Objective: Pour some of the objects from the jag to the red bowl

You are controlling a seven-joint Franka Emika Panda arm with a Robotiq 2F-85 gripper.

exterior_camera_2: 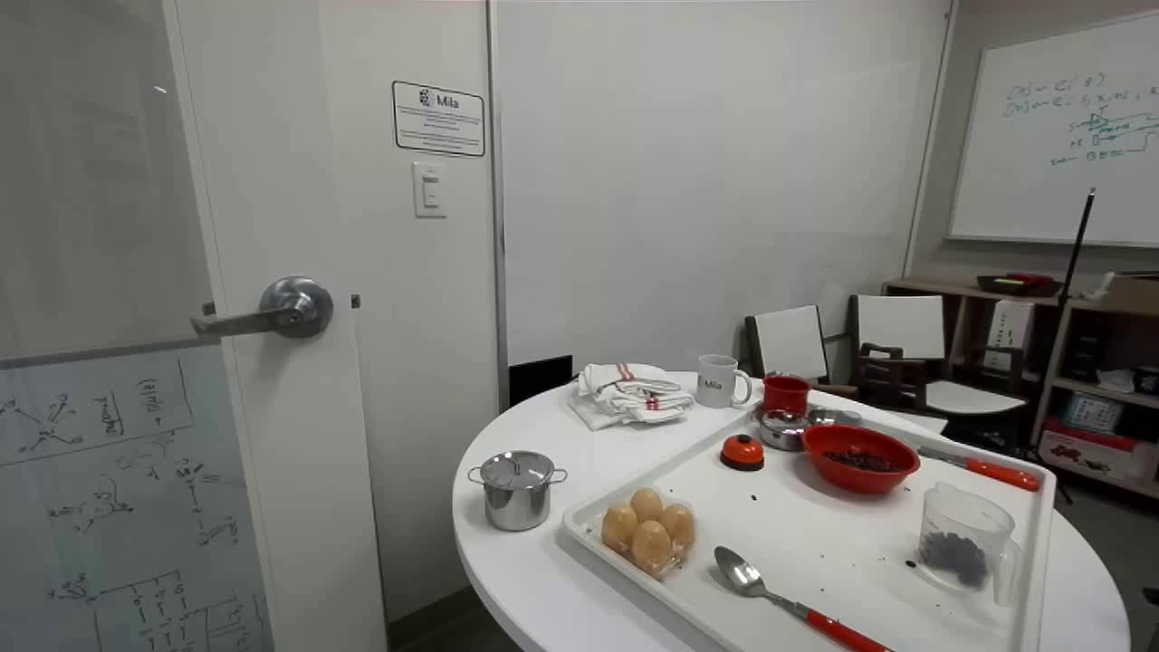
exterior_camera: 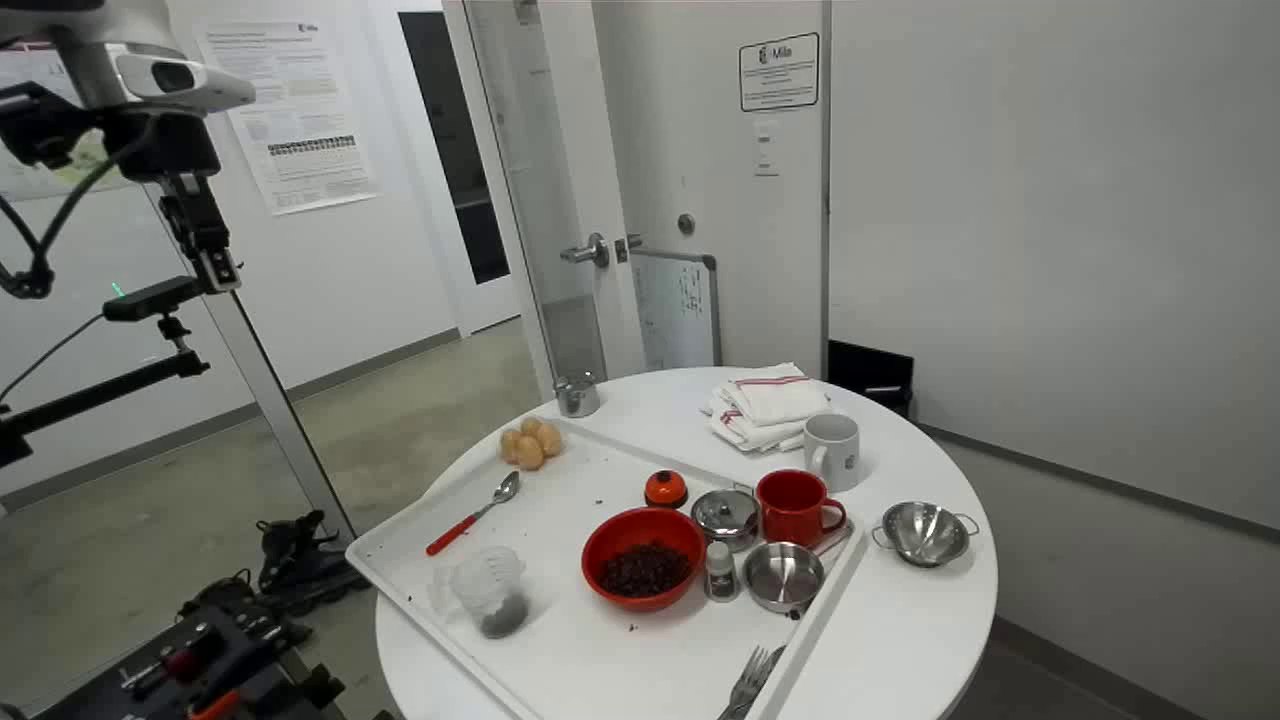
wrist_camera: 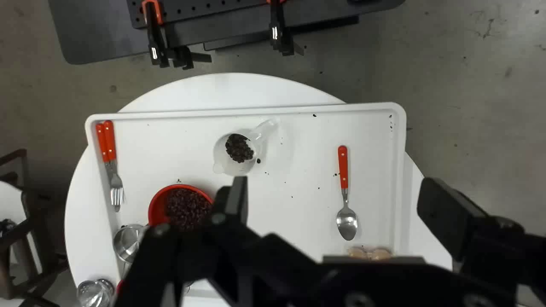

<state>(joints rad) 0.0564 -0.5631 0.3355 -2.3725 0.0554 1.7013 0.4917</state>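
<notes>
The arm (exterior_camera: 118,24) is white and rounded, with a dark oval patch (exterior_camera: 172,76); a black cable (exterior_camera: 66,210) loops, and the blocky black jaws show round screws (wrist_camera: 358,300).

A white tray (wrist_camera: 298,204) is resting on a round white surface (exterior_camera: 900,640). Four eggs (exterior_camera_2: 650,536) in clear packaging are sitting near one corner, and a red-handled spoon (wrist_camera: 344,186) is lying near them. A fork (wrist_camera: 115,187) and another utensil (wrist_camera: 102,143), both red-handled, are lying along a short edge. An orange-and-black dome (exterior_camera: 665,489), a shaker (exterior_camera: 720,574), an open metal pan (exterior_camera: 783,575), a lidded pot (exterior_camera: 725,516) and a red mug (exterior_camera: 790,510) are standing on the tray. Off it, folded red-striped cloths (exterior_camera_2: 631,395) are lying just beside a light mug (exterior_camera_2: 715,382), while a second lidded pot (exterior_camera_2: 517,496) and a two-handled metal bowl (exterior_camera: 926,533) are standing well apart.
</notes>
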